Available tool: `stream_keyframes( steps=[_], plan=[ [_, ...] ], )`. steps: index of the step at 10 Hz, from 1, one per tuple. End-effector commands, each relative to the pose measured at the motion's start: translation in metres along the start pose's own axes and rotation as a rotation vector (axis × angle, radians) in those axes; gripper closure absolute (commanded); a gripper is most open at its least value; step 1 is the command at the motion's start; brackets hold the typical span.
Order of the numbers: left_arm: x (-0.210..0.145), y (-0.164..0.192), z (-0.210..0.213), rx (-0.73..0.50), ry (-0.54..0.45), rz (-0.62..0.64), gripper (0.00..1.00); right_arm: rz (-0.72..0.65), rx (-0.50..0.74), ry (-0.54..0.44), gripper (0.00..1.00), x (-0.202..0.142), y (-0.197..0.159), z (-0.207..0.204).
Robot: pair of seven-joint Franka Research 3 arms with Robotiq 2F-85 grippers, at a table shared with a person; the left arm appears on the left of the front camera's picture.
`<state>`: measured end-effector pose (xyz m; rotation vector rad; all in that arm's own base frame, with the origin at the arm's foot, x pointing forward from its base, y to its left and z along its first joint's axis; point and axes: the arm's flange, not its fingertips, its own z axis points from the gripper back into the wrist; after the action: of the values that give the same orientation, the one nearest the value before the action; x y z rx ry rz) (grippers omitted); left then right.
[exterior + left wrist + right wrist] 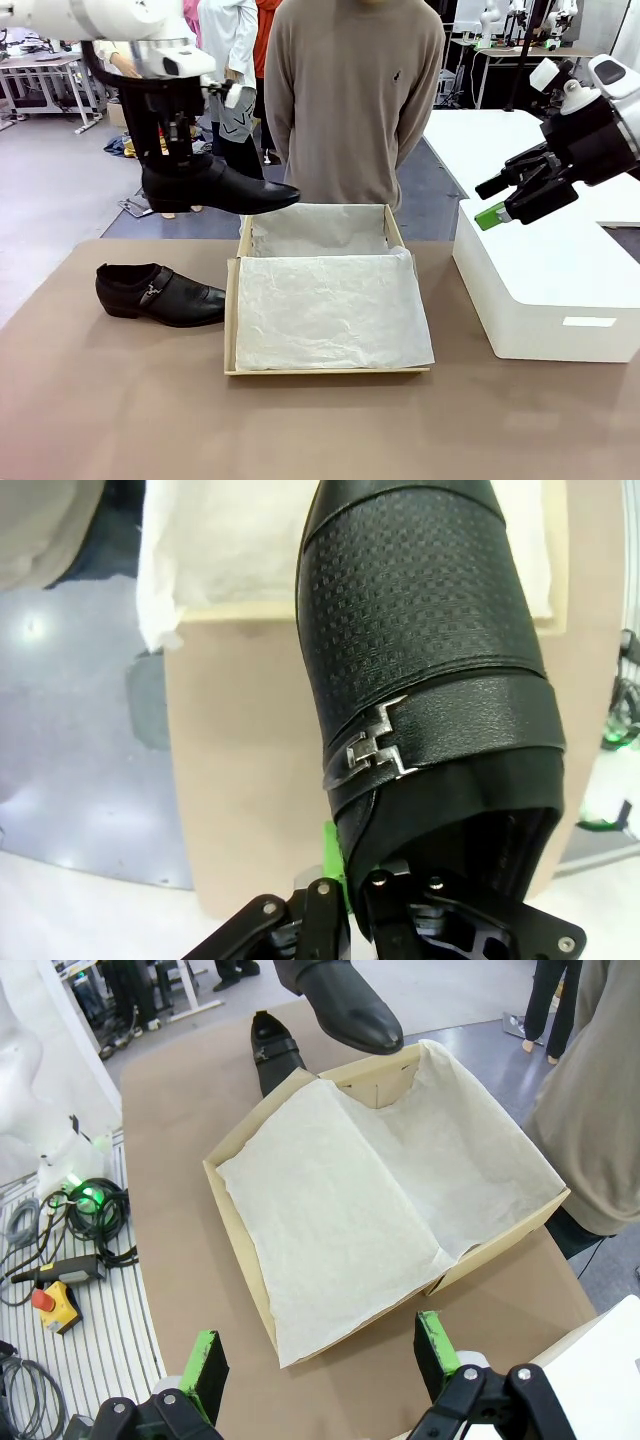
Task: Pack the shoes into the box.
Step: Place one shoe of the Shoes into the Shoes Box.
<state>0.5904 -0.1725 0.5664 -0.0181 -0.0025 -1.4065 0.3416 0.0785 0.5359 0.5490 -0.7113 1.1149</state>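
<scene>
Left gripper [183,150]: jaws nearly closed, clamped on the heel-end rim of one black shoe [215,190], one green pad [331,865] outside the collar. The shoe hangs level in the air, clear of the table [120,400], with its toe pointing over the far left corner of the box [232,320]; its metal buckle [375,750] faces the left wrist camera. Right gripper [495,205]: jaws spread wide, nothing between them, poised to the right of the shoe box, over the edge of the white plastic box [550,290]. The second shoe [160,295] lies on the table just left of the box, toe toward it. The box interior is lined with crinkled tissue paper [330,310], with no shoe inside. A person [350,90] stands close behind the far wall.
</scene>
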Motion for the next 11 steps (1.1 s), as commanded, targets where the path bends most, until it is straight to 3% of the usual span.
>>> stream_keyframes(
  steps=[1,5,11],
  plan=[
    [0.033,0.008,0.005,-0.014,-0.008,0.043,1.00,0.024,0.011,-0.029,0.00,0.001,-0.003,-0.002],
    [0.106,0.002,-0.009,0.056,-0.027,-0.085,1.00,0.024,0.011,-0.029,0.00,0.001,-0.003,-0.002],
    [0.128,0.001,-0.036,0.045,-0.039,-0.102,1.00,0.024,0.011,-0.029,0.00,0.001,-0.003,-0.002]
  ],
)
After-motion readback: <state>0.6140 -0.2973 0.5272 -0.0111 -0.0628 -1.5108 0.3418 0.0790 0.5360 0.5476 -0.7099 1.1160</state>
